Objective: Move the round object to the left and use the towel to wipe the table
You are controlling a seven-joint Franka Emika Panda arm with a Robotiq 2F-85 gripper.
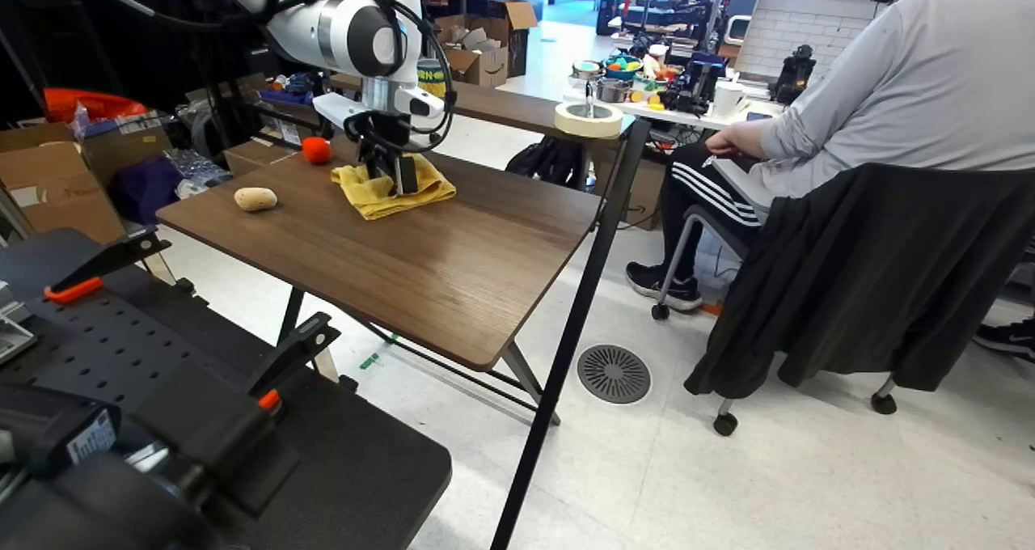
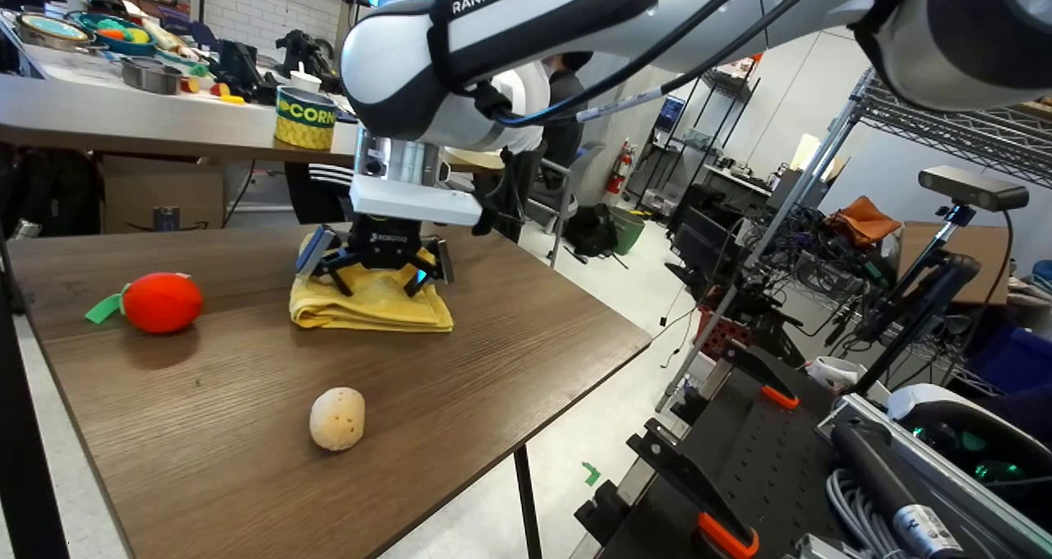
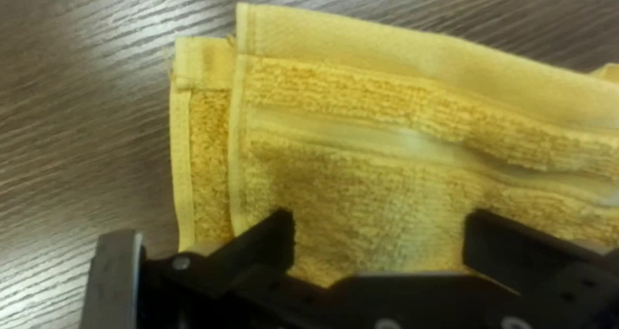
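A folded yellow towel lies on the brown table, and its layered edge fills much of the wrist view, where the towel runs out past the right side. Low over this cloth, my gripper points downward with its jaws wide apart. In the wrist view only towel surface shows in the gap of the gripper; whether the fingertips touch the cloth I cannot tell. The round object, a small beige potato with specks, rests on the tabletop apart from the towel. An exterior view has the round object near a table corner.
A red-orange ball with a green tag sits on the same table. Behind, another table carries a corn can and a tape roll. A black bench with clamps stands close by. Someone sits on a chair nearby.
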